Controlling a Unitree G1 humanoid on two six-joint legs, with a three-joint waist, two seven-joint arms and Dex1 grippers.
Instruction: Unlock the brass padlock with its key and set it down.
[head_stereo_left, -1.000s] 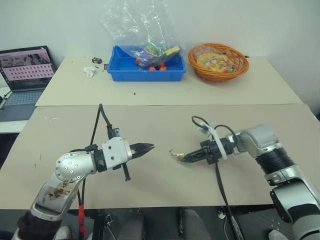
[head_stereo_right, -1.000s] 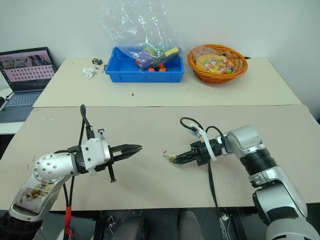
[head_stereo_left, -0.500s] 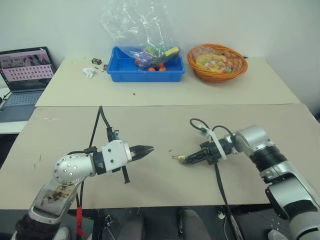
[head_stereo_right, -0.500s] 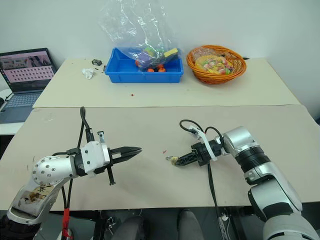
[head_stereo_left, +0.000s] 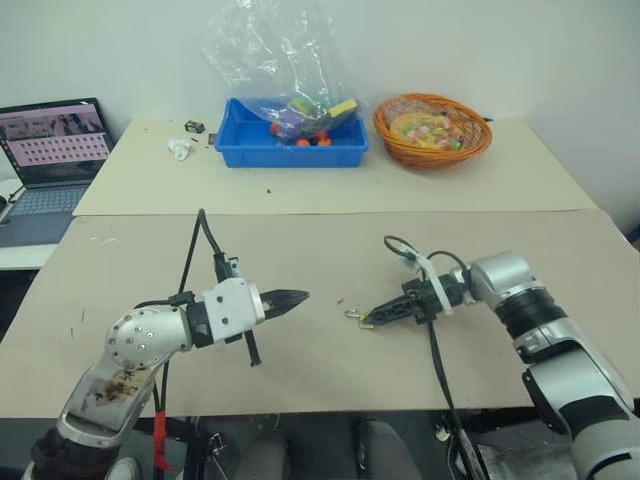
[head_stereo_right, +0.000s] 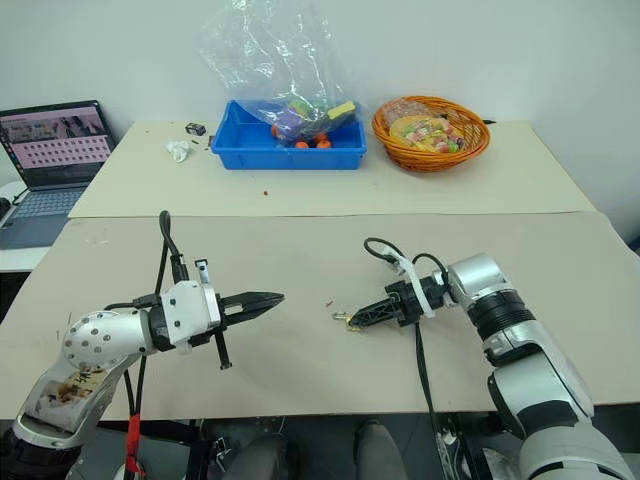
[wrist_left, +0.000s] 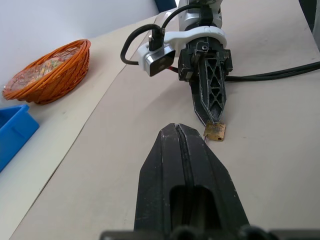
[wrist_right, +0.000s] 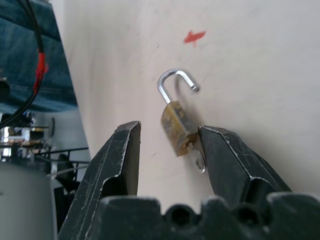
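The brass padlock (wrist_right: 175, 129) rests on the beige table (head_stereo_left: 300, 380), its silvery shackle (wrist_right: 172, 82) swung open. A tiny silvery key (wrist_right: 200, 160) sticks out at its lower end. My right gripper (wrist_right: 169, 131) is open around it; the lock leans on one fingertip (wrist_right: 215, 142) and stands clear of the other. From the head the padlock (head_stereo_left: 355, 316) is a small speck at the tip of the right gripper (head_stereo_left: 372, 319). My left gripper (head_stereo_left: 300, 297) is shut and empty, hovering a hand's width to the left and pointing at the lock (wrist_left: 216, 131).
A blue bin (head_stereo_left: 290, 150) with a plastic bag and an orange basket (head_stereo_left: 432, 130) stand on the far table. A laptop (head_stereo_left: 50, 140) sits at the far left. A red speck (head_stereo_left: 341, 299) lies just beyond the padlock. Cables hang from both wrists.
My right gripper has opened and let go of the padlock, which now lies on the table between its fingers. The left arm has stayed still.
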